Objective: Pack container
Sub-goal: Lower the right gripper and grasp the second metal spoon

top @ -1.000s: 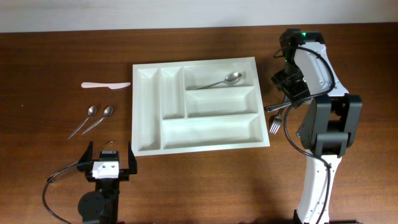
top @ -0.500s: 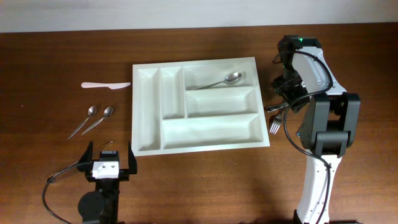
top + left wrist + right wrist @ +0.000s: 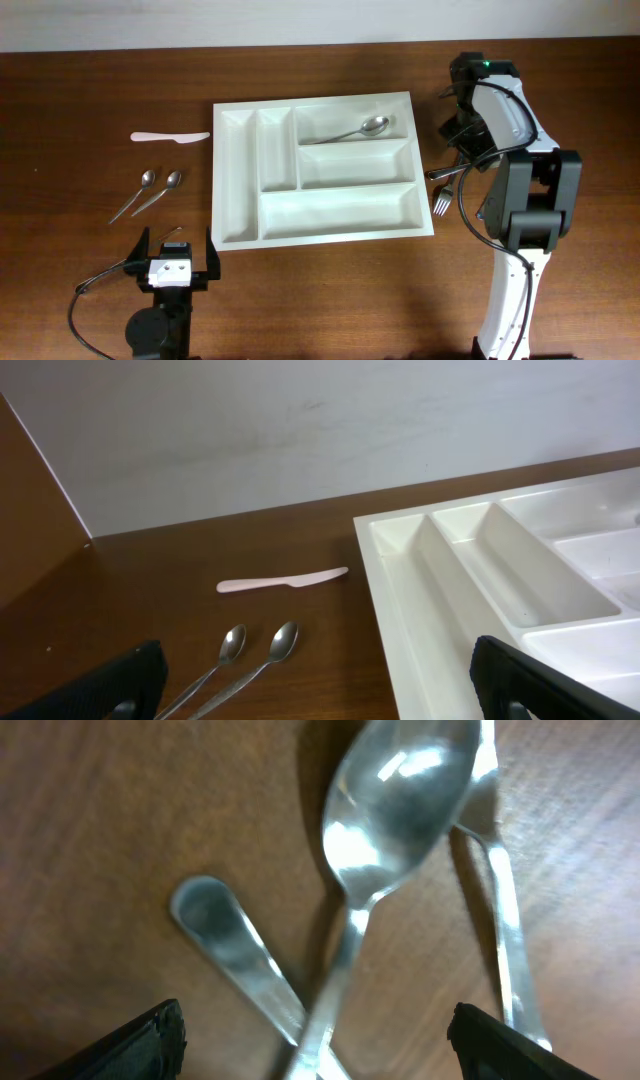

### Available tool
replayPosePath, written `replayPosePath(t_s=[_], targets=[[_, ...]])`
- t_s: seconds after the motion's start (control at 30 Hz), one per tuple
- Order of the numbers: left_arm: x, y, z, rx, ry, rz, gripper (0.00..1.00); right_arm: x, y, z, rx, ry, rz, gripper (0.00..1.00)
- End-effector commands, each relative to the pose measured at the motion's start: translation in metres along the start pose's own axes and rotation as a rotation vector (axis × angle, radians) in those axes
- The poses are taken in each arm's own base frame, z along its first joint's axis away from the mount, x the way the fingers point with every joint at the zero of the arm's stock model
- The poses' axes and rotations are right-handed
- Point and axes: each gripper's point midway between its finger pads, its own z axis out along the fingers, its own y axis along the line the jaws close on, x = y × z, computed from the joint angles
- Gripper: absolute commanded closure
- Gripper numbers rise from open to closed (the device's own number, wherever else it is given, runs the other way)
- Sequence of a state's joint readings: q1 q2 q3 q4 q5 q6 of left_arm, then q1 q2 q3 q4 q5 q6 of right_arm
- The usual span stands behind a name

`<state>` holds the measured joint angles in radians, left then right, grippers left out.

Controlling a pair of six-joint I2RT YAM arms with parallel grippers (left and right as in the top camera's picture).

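Hovering low over loose cutlery right of cutlery tray (image 3: 216, 185): right tool (image 3: 320, 1045) wide, empty, fingers straddling loose spoon (image 3: 400, 800) beside fork (image 3: 441, 203), likely lining up pick. Tray at middle of counter (image 3: 90, 90); packed spoon (image 3: 350, 131) in top long compartment, others bare. Left tool (image 3: 178, 247) wide, empty, parked at front; teaspoons (image 3: 160, 192) and pale knife (image 3: 170, 136) unpacked.

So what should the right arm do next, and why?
Probably lower the right gripper onto the spoon handle and close: its jaws stand open above it, beside the container, holding nothing.
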<state>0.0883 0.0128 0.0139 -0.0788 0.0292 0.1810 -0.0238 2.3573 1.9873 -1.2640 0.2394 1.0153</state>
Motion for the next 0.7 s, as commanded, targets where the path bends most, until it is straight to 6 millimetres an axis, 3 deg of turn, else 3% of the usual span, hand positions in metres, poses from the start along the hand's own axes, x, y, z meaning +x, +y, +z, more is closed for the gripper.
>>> replayPosePath(t_s=[0.0, 0.33, 0.67], targets=[[0.001, 0.0, 0.0, 0.001, -0.002, -0.012, 0.01, -0.005, 0.004, -0.009, -0.061, 0.014, 0.071, 0.15], [0.001, 0.0, 0.0, 0.001, -0.002, -0.012, 0.01, -0.027, -0.011, -0.002, -0.067, 0.029, 0.175, 0.15], [0.001, 0.0, 0.0, 0.001, -0.002, -0.012, 0.01, -0.024, -0.014, 0.008, -0.059, 0.054, 0.22, 0.16]])
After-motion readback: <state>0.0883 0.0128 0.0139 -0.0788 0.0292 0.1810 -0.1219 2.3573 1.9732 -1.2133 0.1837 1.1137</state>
